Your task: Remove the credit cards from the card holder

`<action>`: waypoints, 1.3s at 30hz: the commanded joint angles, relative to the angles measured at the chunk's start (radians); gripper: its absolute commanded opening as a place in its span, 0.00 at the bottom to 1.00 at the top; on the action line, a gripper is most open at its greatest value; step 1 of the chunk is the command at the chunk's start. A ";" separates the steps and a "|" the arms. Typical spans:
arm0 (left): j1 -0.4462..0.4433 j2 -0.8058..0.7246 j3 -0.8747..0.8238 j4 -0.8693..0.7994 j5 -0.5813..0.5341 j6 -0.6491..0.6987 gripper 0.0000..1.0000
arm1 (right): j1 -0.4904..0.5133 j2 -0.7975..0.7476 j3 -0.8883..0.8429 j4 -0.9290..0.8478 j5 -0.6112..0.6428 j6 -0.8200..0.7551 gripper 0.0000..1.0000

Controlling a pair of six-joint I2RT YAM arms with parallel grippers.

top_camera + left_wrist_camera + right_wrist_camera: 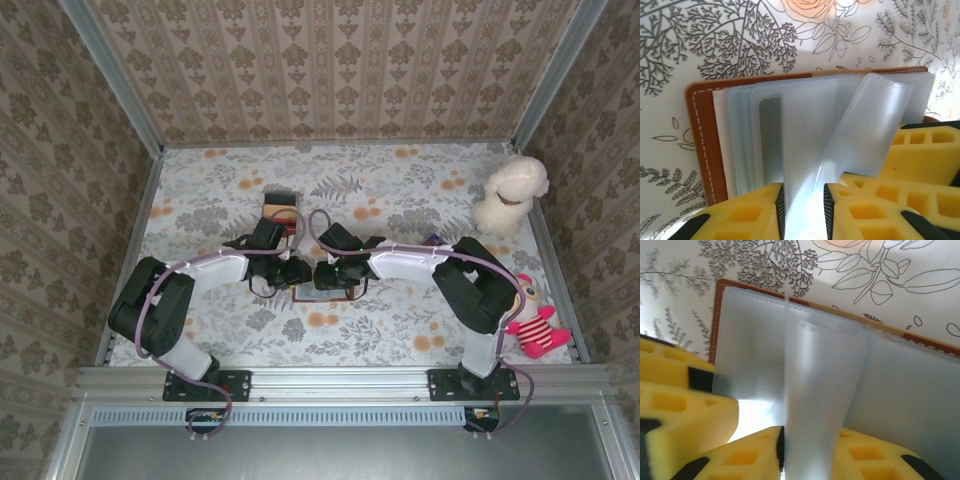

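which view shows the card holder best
Left wrist: the card holder lies open, brown cover and fanned clear sleeves plain. Right wrist: sleeves close up, thin brown rim. Top external: a brown edge, the rest hidden.

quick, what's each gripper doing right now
left gripper: part open around a clear sleeve of the card holder
right gripper: part open around a clear sleeve too

Left claw [804, 206] part open around clear sleeve [805, 150] of open card holder [702, 145].

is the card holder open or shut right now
Open: the card holder lies spread flat, its clear sleeves fanned out, one sleeve between the fingers of the left gripper.
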 commanded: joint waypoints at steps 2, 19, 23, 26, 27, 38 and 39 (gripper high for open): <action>-0.007 0.002 -0.007 0.043 0.041 -0.005 0.26 | -0.016 -0.082 -0.028 0.002 0.007 0.032 0.31; -0.012 0.036 -0.016 0.215 0.179 -0.072 0.28 | -0.045 -0.265 -0.118 0.037 0.080 0.089 0.36; -0.042 0.028 0.000 0.242 0.171 -0.089 0.37 | -0.071 -0.342 -0.165 0.038 0.138 0.107 0.38; -0.064 0.058 0.023 0.273 0.163 -0.115 0.44 | -0.095 -0.393 -0.208 0.051 0.169 0.122 0.38; -0.072 0.073 0.036 0.277 0.165 -0.116 0.45 | -0.104 -0.408 -0.219 0.054 0.172 0.125 0.38; -0.162 0.267 0.175 0.253 0.113 -0.129 0.53 | -0.147 -0.473 -0.273 0.049 0.176 0.128 0.42; -0.162 0.272 0.177 0.249 0.112 -0.130 0.53 | -0.147 -0.471 -0.275 0.047 0.175 0.129 0.42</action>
